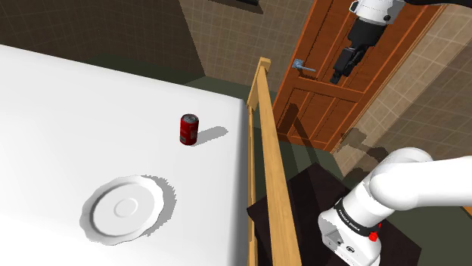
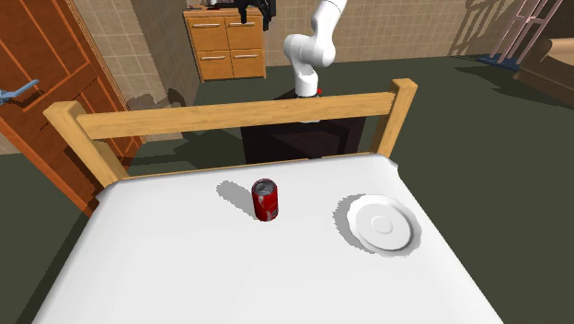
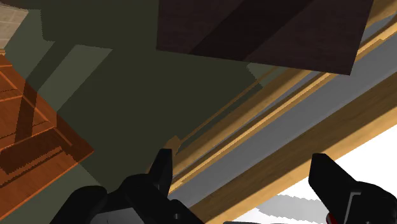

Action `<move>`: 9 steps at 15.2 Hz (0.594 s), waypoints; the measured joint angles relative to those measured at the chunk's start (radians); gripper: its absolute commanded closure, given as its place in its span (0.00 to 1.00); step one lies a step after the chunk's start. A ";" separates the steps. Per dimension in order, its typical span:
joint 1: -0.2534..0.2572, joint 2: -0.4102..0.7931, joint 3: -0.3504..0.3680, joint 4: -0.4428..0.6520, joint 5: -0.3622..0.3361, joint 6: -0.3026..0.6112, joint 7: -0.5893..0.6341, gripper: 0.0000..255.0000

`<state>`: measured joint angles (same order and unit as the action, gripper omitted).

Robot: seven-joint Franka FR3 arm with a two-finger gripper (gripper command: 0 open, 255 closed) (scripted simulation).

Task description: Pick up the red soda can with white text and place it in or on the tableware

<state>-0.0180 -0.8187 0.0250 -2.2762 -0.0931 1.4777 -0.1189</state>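
Shoulder view: the red soda can (image 1: pixel 189 129) stands upright on the white bed (image 1: pixel 60 113), apart from the white plate (image 1: pixel 123 209), while the end effector (image 1: pixel 338 75) hangs high beyond the wooden rail (image 1: pixel 268 159), well apart from the can. Second exterior view: the can stands to the plate's left. Wrist view: the end effector's fingers (image 3: pixel 163 169) stand wide apart, clasping nothing, above the rail.

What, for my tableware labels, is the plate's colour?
Plain white: the plate shows best in the second exterior view.
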 measured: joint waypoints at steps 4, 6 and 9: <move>0.007 0.038 0.024 -0.022 0.022 0.056 0.035 0.00; 0.015 0.076 0.050 -0.029 0.044 0.098 0.068 0.00; 0.025 0.144 0.085 -0.034 0.070 0.167 0.115 0.00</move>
<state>0.0067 -0.6743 0.1104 -2.3097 -0.0228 1.6449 -0.0036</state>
